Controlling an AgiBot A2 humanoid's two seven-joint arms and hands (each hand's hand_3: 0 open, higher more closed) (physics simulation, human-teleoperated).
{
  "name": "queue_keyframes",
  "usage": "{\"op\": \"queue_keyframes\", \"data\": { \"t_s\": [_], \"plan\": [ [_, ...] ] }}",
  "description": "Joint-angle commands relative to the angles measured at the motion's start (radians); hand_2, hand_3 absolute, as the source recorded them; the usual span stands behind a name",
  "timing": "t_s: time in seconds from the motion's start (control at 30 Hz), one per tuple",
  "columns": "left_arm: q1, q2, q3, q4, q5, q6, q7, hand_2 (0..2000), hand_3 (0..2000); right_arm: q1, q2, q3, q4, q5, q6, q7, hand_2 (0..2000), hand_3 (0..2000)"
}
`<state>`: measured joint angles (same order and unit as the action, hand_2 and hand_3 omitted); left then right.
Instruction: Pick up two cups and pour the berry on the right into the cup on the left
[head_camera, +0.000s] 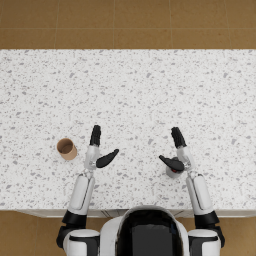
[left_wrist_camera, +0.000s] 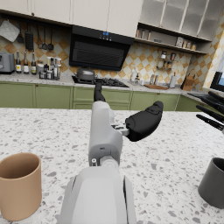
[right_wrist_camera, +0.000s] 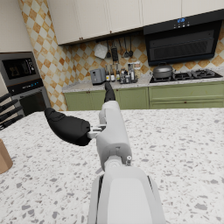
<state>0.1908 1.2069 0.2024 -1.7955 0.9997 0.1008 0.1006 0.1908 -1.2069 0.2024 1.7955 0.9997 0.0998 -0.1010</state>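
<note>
A tan cup stands upright on the speckled counter, a short way outside my left hand. That hand is open, its fingers stretched forward and the thumb pointing inward, holding nothing. A dark grey cup stands partly hidden under the thumb of my right hand, which is also open. The left wrist view shows the tan cup, the grey cup and my left hand apart from both. In the right wrist view my right hand shows, but not the grey cup. No berry is visible.
The counter's near edge runs just in front of my arms; tiled floor lies beyond its far edge. The wrist views show kitchen cabinets and a stove far behind.
</note>
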Motion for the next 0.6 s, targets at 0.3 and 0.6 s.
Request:
{"op": "queue_keyframes", "data": {
  "t_s": [0.3, 0.6],
  "plan": [
    [0.000, 0.000, 0.000, 0.000, 0.000, 0.000, 0.000, 0, 0, 0.000, 0.000, 0.000, 0.000, 0.000, 0.000, 0.000, 0, 0],
    [-0.093, -0.028, -0.082, -0.105, 0.000, -0.074, -0.074, 0, 0, -0.084, 0.035, 0.000, 0.102, 0.000, -0.073, 0.074, 0, 0]
  ]
}}
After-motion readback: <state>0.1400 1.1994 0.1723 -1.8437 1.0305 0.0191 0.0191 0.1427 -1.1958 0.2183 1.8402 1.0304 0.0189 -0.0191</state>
